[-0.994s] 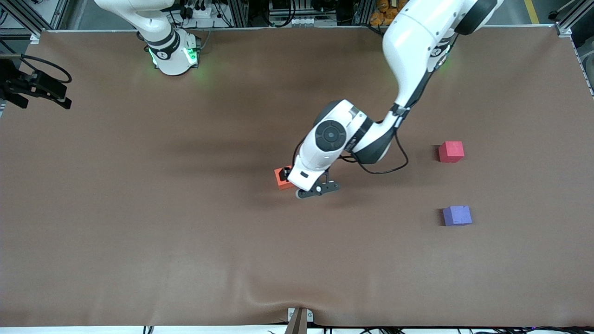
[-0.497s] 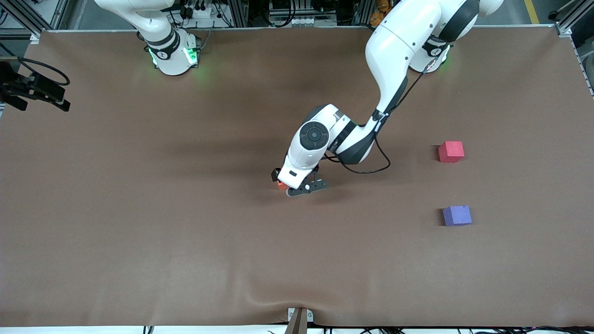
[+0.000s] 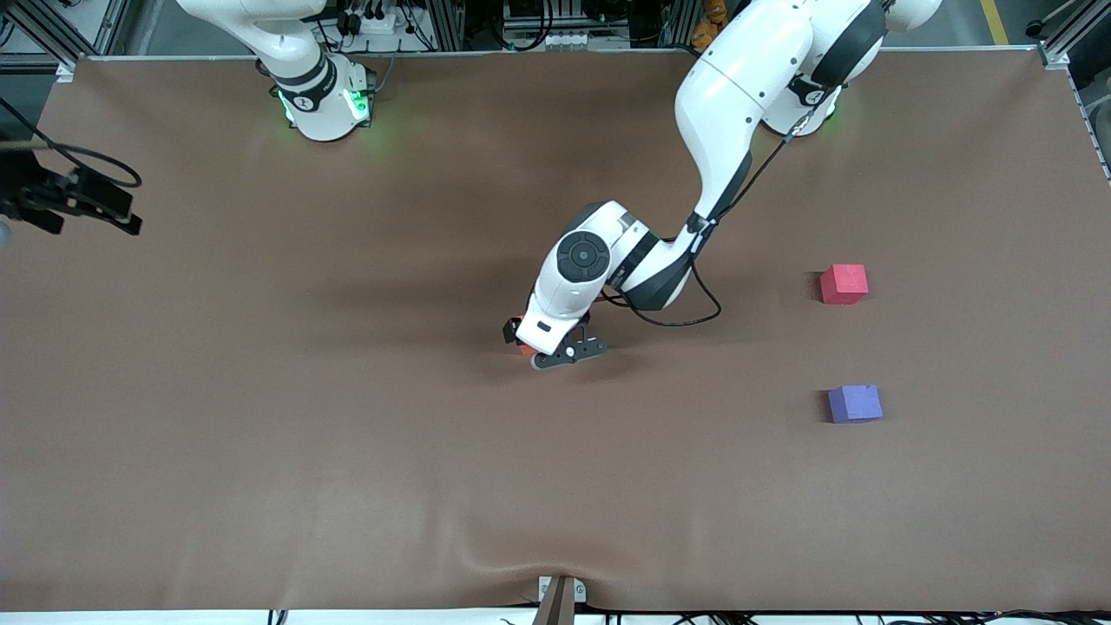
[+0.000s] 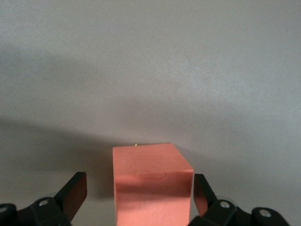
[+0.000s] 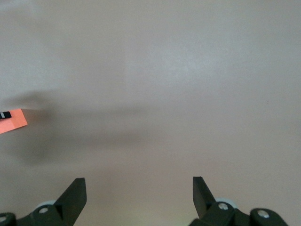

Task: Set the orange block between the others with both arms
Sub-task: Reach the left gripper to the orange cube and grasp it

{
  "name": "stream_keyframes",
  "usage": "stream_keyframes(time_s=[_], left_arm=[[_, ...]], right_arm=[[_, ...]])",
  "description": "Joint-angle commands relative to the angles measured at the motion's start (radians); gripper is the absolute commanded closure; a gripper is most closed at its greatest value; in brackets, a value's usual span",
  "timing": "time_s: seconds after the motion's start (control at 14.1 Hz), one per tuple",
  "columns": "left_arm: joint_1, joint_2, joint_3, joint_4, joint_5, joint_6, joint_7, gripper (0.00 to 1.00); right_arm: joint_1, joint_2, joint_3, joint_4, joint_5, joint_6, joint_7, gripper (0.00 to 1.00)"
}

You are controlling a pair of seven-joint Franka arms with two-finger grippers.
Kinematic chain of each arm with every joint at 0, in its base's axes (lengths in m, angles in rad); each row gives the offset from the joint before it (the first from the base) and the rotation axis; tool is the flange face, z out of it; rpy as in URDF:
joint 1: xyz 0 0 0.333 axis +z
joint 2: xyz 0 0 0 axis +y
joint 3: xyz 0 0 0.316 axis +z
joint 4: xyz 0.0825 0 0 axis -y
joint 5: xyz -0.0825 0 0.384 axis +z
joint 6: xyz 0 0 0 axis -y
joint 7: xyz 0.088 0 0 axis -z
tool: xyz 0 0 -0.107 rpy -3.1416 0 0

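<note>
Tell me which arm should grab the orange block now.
Left. The left gripper is open with the orange block between its fingers; the right gripper is over bare table.

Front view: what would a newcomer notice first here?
The left arm's tool is down at mid-table, open around the orange block. Toward the left arm's end sit the red-pink cube and, nearer the camera, the purple-blue cube. The right tool waits open.

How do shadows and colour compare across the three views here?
Front view: even light, soft arm shadow on the table, orange block mostly hidden under the left gripper. Left wrist view: table washed grey, the block's near face shaded. Right wrist view: pale pinkish cast, faint shadow band.
</note>
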Motion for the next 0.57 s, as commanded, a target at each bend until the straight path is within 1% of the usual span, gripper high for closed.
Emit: stream_keyframes(time_s=[0.0, 0.28, 0.5], left_arm=[[-0.019, 0.031, 0.013, 0.047, -0.004, 0.016, -0.034, 0.0], [-0.024, 0.037, 0.013, 0.05, -0.005, 0.016, -0.048, 0.0], [-0.043, 0.034, 0.013, 0.047, -0.005, 0.014, -0.072, 0.0]], right_arm=[[-0.021, -0.011, 0.016, -0.032, 0.013, 0.029, 0.012, 0.0], [-0.021, -0.017, 0.016, -0.022, 0.002, 0.017, 0.024, 0.0], [-0.025, -0.017, 0.014, 0.012, 0.002, -0.038, 0.027, 0.0]])
